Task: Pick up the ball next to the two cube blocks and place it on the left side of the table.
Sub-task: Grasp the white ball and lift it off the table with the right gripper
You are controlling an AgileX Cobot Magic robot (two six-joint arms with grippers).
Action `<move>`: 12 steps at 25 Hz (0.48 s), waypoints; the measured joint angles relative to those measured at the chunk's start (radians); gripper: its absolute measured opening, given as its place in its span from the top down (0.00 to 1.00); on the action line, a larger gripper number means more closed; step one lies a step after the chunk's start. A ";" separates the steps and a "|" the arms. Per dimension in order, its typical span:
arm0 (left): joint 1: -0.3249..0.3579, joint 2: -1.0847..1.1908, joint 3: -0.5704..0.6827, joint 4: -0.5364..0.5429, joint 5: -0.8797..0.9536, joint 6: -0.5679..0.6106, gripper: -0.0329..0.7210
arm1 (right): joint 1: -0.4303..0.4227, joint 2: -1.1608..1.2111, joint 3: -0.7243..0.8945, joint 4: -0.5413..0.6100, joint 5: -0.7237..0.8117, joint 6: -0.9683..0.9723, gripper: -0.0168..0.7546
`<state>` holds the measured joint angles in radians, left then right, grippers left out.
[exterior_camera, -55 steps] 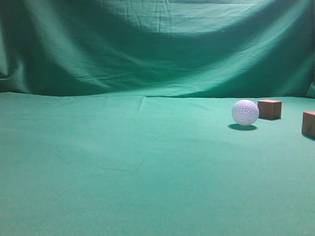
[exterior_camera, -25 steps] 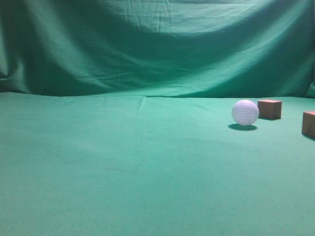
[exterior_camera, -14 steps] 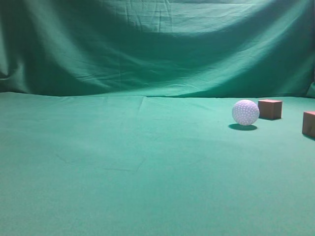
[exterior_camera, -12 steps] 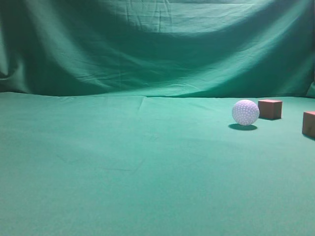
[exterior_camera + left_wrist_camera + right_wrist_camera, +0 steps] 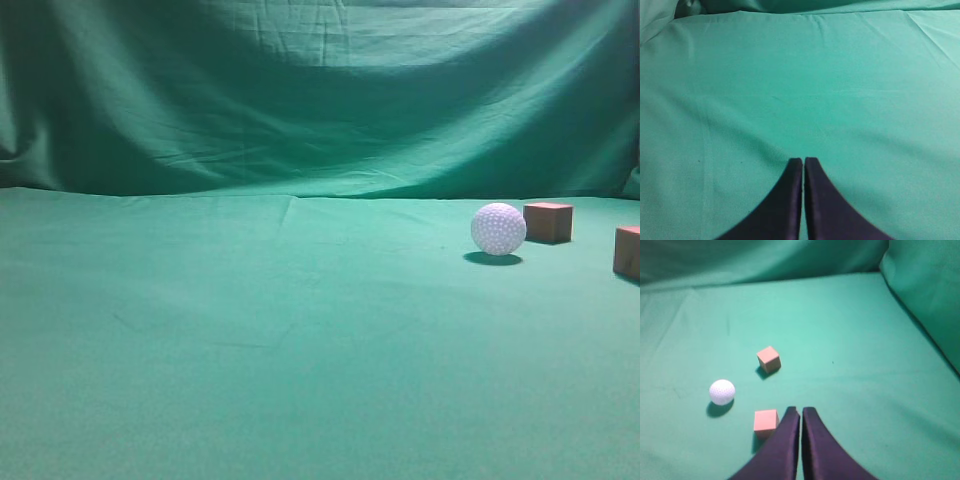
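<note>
The white dimpled ball (image 5: 498, 229) rests on the green table (image 5: 250, 330) at the right. One reddish-brown cube block (image 5: 548, 221) sits just behind and right of it, the other (image 5: 628, 251) at the right edge. In the right wrist view the ball (image 5: 722, 392) lies left of the near cube (image 5: 765, 420), the far cube (image 5: 769, 359) beyond. My right gripper (image 5: 800, 411) is shut and empty, its tips just right of the near cube. My left gripper (image 5: 803, 161) is shut and empty over bare cloth. Neither gripper shows in the exterior view.
A green cloth backdrop (image 5: 320, 90) rises behind the table. In the right wrist view a cloth wall (image 5: 930, 295) stands at the right.
</note>
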<state>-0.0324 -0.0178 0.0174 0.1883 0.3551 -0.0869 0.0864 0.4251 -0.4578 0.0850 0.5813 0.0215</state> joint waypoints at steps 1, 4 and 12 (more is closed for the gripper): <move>0.000 0.000 0.000 0.000 0.000 0.000 0.96 | 0.004 0.046 -0.032 -0.001 0.014 -0.007 0.98; 0.000 0.000 0.000 0.000 0.000 0.000 0.96 | 0.037 0.161 -0.104 -0.003 0.032 -0.074 0.98; 0.000 0.000 0.000 0.000 0.000 0.000 0.96 | 0.181 0.509 -0.293 -0.003 0.132 -0.168 0.98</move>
<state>-0.0324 -0.0178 0.0174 0.1883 0.3551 -0.0869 0.2673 0.9342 -0.7511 0.0815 0.7135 -0.1460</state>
